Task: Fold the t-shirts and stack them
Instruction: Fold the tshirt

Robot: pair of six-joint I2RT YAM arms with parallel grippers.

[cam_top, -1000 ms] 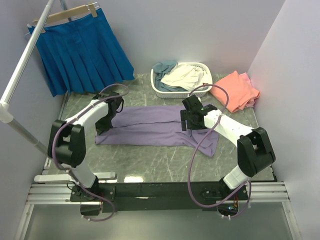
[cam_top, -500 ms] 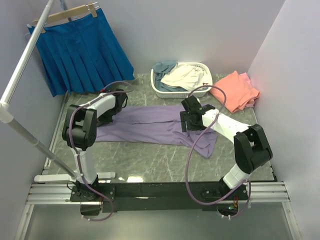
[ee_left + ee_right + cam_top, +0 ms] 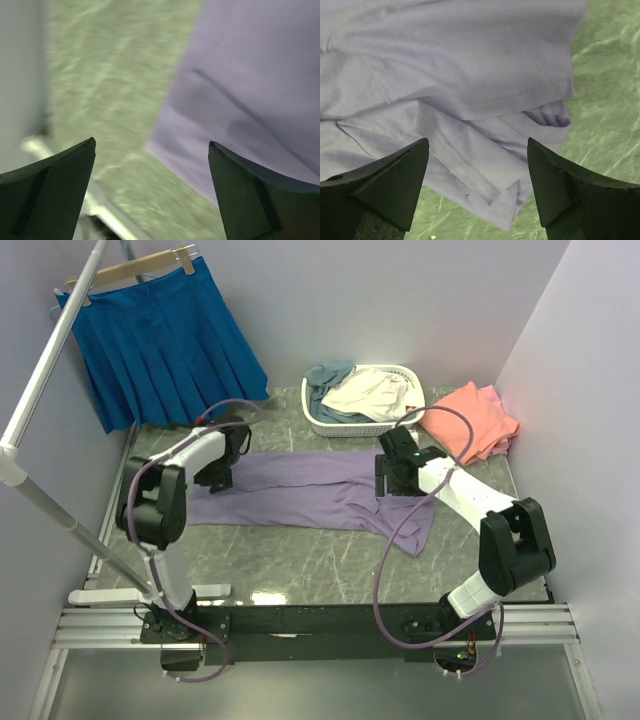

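purple t-shirt (image 3: pixel 300 490), soft and creased, lies spread long across your marbled green table (image 3: pixel 300 560). your left claw (image 3: pixel 220 478) hovers over its left edge, jaws wide apart, holding nothing. your right claw (image 3: pixel 392 483) hangs over the bunched right end, likewise spread and empty. behind it sits a white lattice basket (image 3: pixel 345 426) of clothes; folded coral tees (image 3: pixel 475 420) lie far right.
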